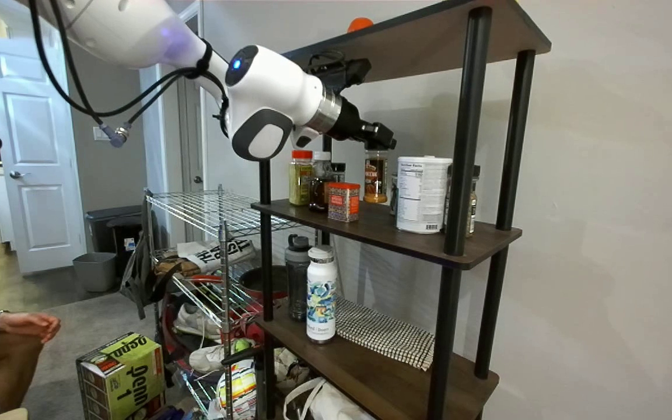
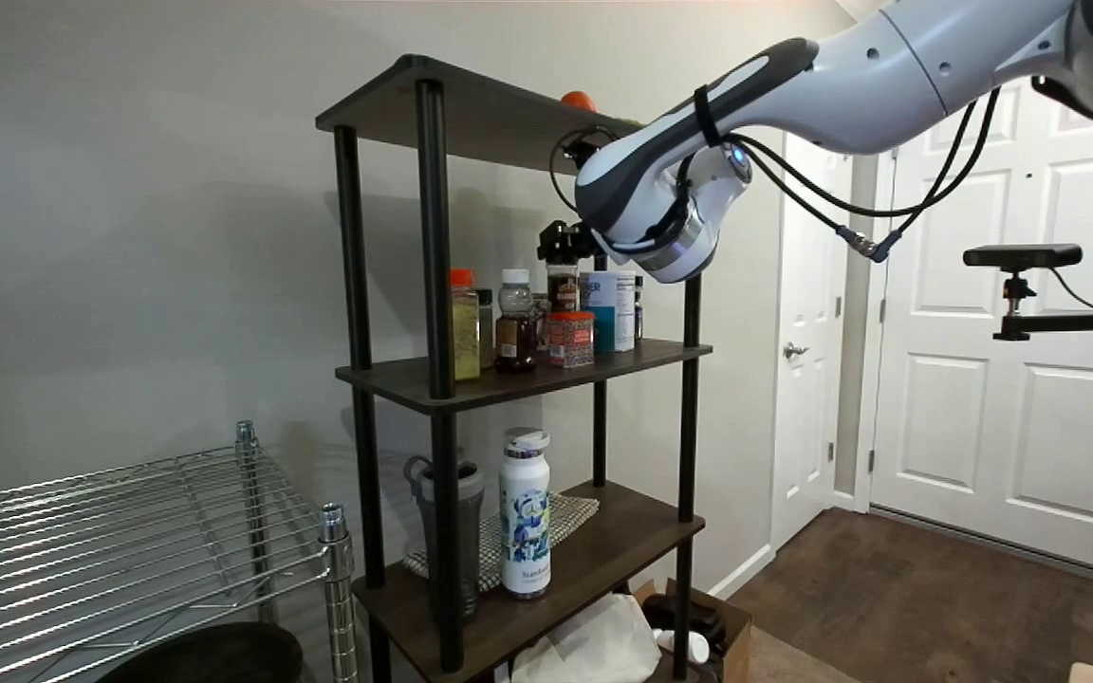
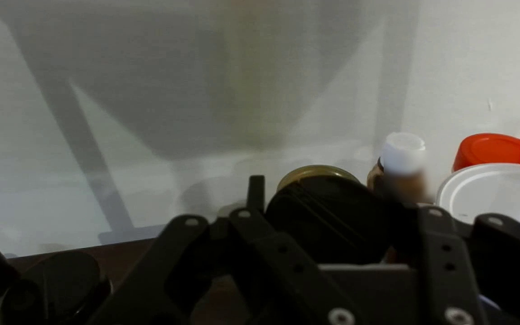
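Over the spice shelf (image 1: 378,219), your claw (image 1: 381,142) pinches a spice jar (image 1: 375,175) by its black lid (image 3: 327,221) — closed on both sides of it. From the claw the jar lies straight down, long axis close to upright. Base looks just clear of the shelf (can't fully confirm; the red tin (image 2: 571,340) hides it in an exterior view). White canister (image 1: 424,195) shows near the jar in both exterior views — likely your tight side. Your one arm (image 1: 280,105) slants down to it.
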Available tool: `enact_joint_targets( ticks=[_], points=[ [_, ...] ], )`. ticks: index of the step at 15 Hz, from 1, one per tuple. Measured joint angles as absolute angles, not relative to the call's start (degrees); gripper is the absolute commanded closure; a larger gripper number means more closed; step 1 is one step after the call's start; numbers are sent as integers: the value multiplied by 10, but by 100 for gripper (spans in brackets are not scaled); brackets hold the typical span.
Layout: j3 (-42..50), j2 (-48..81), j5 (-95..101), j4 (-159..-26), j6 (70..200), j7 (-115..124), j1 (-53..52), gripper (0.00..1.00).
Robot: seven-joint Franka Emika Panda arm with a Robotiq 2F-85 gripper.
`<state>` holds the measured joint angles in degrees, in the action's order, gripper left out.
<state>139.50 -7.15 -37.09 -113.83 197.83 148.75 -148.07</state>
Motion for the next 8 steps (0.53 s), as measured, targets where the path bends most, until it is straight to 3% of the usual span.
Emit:
enact_joint_targets(
  ticks=[8],
  points=[
    [1399, -51, -385, -1152, 1978, 1488, -1481, 64]
  ],
)
